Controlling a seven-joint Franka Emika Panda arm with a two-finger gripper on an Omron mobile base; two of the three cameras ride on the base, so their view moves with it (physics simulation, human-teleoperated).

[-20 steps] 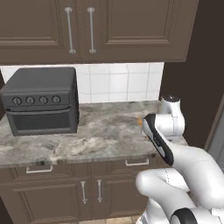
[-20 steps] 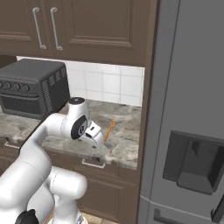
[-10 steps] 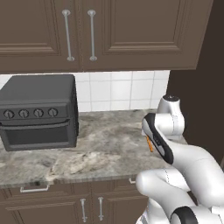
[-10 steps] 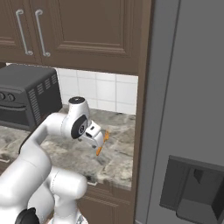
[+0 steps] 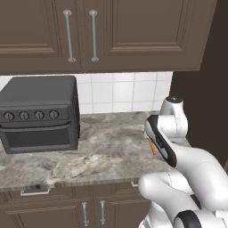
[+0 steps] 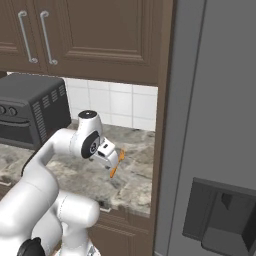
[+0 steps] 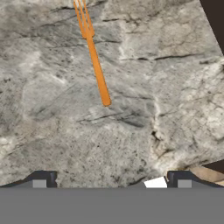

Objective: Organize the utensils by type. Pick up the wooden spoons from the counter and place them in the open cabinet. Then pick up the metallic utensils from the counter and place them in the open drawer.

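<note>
Hand view. Veined grey-and-tan stone counter (image 7: 131, 87) lies beneath the gripper (image 7: 111, 177), whose two dark fingertips (image 7: 41, 178) stand wide apart with nothing between them. Ahead of the gripper, well apart from the tips and slightly toward the left one, a slim orange fork (image 7: 93, 57) lies flat, its tines pointing away and its handle end nearer the gripper.

The grey-and-tan veined stone counter (image 7: 131, 87) looks matt and mottled. The slim orange fork (image 7: 94, 59) on it appears smooth. The black toaster oven (image 5: 40, 113) has a dull finish.
</note>
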